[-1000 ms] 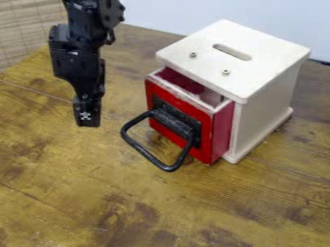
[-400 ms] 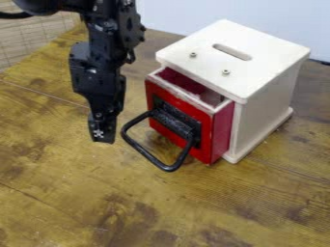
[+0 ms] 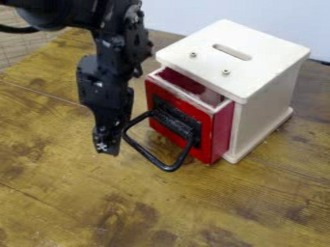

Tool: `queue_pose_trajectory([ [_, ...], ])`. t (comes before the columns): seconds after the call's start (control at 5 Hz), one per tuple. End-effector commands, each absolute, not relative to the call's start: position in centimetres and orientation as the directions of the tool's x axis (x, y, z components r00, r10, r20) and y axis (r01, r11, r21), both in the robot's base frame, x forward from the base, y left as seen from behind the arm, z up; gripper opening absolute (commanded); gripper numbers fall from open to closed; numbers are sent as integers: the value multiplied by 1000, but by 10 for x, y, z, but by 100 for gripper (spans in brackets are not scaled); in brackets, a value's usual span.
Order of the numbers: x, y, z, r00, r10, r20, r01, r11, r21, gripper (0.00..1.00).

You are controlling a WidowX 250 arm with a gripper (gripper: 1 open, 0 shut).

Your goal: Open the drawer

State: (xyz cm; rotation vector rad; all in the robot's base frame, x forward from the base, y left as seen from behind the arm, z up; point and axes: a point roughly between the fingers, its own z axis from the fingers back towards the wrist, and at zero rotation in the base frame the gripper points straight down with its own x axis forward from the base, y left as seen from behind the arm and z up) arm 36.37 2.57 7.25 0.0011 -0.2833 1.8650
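The red-fronted drawer [image 3: 180, 116] sits in a small white cube-shaped box [image 3: 258, 92] and stands slightly pulled out, with a gap showing at its top. Its big black loop handle [image 3: 157, 145] sticks out forward above the wooden table. My black gripper [image 3: 106, 142] hangs from the arm just left of the handle's left side, fingers pointing down and close together. Nothing is between them. I cannot tell whether it touches the handle.
The white box has a slotted top [image 3: 233, 51] with two screws. The wooden table [image 3: 77, 207] stretches around it. A woven surface [image 3: 26, 39] stands at the back left and a pale wall at the back.
My gripper has moved right and down, from well left of the handle to right beside its left side. The drawer and handle have not moved.
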Motion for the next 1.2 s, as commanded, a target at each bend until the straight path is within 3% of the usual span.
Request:
queue_pose_trajectory([
  [0.0,373,7,75,-248,962,115,-950,-218,-224,100],
  [1.0,370,23,97,-196,978,69,-962,-177,-210,100],
])
